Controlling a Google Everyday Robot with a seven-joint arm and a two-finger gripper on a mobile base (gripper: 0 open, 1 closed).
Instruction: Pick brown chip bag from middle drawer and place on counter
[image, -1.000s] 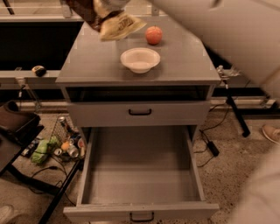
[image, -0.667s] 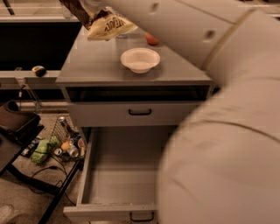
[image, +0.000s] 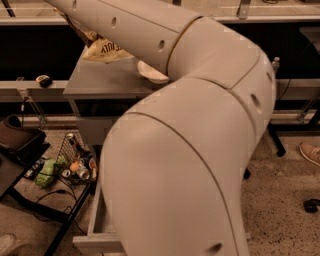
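The brown chip bag (image: 104, 49) shows its cream-yellow end with lettering, hanging tilted over the back left part of the counter (image: 95, 80). My gripper (image: 83, 31) is at the bag's dark top end, mostly hidden behind my own arm, and appears shut on the bag. The arm (image: 200, 125) crosses the whole view and hides most of the cabinet. Of the open middle drawer, only its left wall and front corner (image: 96, 227) show. A white bowl (image: 151, 74) peeks out beside the arm on the counter.
A wire basket with cans (image: 75, 161) and a green item (image: 46, 173) lie on the floor to the left, and a dark bag sits on a black stand there. A shoe (image: 310, 152) and a black object (image: 311, 205) are at the right. Cables run along the left floor.
The arm has swung across the view and now covers the cabinet and drawer. The bag has moved left, from above the bowl toward the counter's back left corner.
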